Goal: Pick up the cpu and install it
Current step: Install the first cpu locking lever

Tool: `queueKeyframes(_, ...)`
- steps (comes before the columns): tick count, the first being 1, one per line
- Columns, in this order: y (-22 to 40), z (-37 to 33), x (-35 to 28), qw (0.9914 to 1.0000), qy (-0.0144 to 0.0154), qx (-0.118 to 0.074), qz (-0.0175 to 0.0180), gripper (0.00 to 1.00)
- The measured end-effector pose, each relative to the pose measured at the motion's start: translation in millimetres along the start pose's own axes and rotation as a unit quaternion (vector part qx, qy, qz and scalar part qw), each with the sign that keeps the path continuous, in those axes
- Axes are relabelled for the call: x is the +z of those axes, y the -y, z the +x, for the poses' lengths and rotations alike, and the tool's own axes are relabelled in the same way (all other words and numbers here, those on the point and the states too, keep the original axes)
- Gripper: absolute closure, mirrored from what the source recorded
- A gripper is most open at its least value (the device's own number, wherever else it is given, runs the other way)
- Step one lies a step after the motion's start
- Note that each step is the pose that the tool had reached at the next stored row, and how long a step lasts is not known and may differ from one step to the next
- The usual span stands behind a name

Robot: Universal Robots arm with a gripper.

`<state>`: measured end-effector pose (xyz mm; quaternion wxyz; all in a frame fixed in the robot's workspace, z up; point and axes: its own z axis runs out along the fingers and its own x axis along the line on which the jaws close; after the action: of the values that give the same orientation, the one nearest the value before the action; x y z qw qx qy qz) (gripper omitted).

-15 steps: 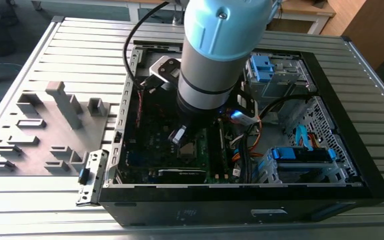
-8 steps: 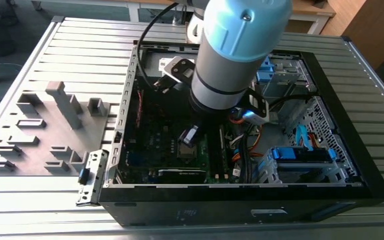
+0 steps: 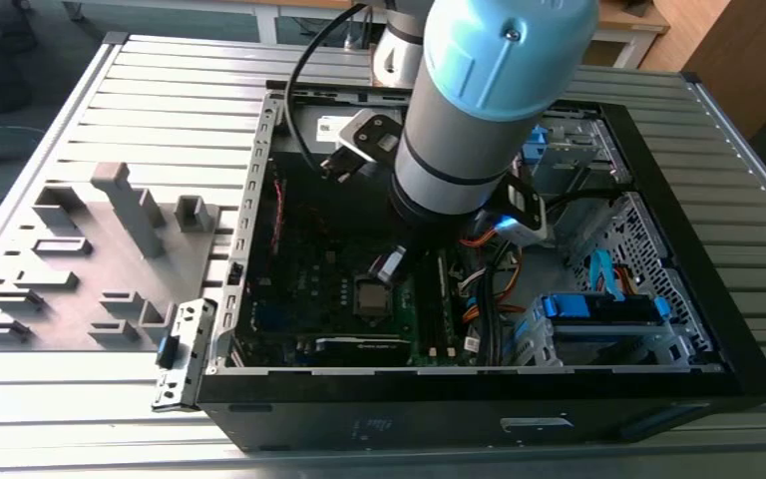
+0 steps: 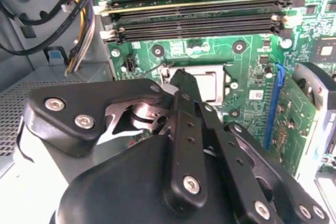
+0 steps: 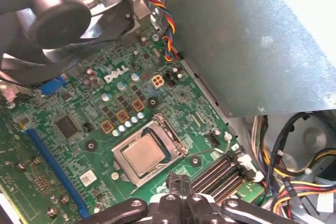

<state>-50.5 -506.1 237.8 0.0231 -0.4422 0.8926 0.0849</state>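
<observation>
The cpu [image 5: 144, 154] lies flat in its socket on the green motherboard [image 5: 113, 95], its silvery top framed by the metal socket bracket. The second wrist view also shows the cpu [image 4: 209, 83], partly behind the black fingertips. My gripper [image 5: 178, 183] hovers just beside the socket's edge, on the side of the memory slots, fingers together and holding nothing. From outside, the gripper [image 3: 390, 267] reaches down into the open black computer case [image 3: 702, 329], just above the socket [image 3: 371, 296].
Black memory slots [image 4: 199, 22] run beside the socket, with a blue expansion slot [image 5: 55, 169] on its other side. A fan [image 5: 52, 19] and bundles of coloured cables [image 5: 294, 177] crowd the case. A grey fixture plate with tall blocks [image 3: 124, 205] lies at the exterior view's left.
</observation>
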Motion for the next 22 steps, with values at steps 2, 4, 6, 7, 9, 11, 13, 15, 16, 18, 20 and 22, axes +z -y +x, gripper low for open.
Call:
queueKeyframes(2, 0.0, -0.9, -0.5, 1.00000, 0.0011, 0.000, -0.0004, 0.89)
queueKeyframes(4, -0.4, -2.0, -1.6, 1.00000, 0.0021, 0.000, -0.0008, 0.89)
queueKeyframes(6, -0.8, -2.9, -4.0, 0.99999, 0.0030, 0.000, -0.0013, 0.89)
queueKeyframes(7, -1.0, -3.4, -5.3, 0.99999, 0.0036, 0.000, -0.0016, 0.89)
queueKeyframes(9, -1.6, -4.6, -8.2, 0.99999, 0.0047, 0.000, -0.0022, 0.89)
queueKeyframes(11, -2.2, -5.8, -11.1, 0.99998, 0.0056, 0.000, -0.0026, 0.89)
queueKeyframes(13, -2.7, -7.0, -14.4, 0.99997, 0.0065, -0.001, -0.0032, 0.89)
queueKeyframes(15, -3.3, -8.4, -17.9, 0.99997, 0.0075, -0.001, -0.0037, 0.89)
queueKeyframes(16, -3.5, -9.3, -19.3, 0.99996, 0.0078, -0.001, -0.0038, 0.89)
queueKeyframes(18, -4.3, -11.3, -21.1, 0.99996, 0.0081, -0.001, -0.0040, 0.89)
queueKeyframes(20, -5.2, -14.0, -21.1, 0.99996, 0.0080, -0.001, -0.0039, 0.89)
queueKeyframes(22, -6.1, -17.3, -20.6, 0.99996, 0.0080, -0.001, -0.0039, 0.89)
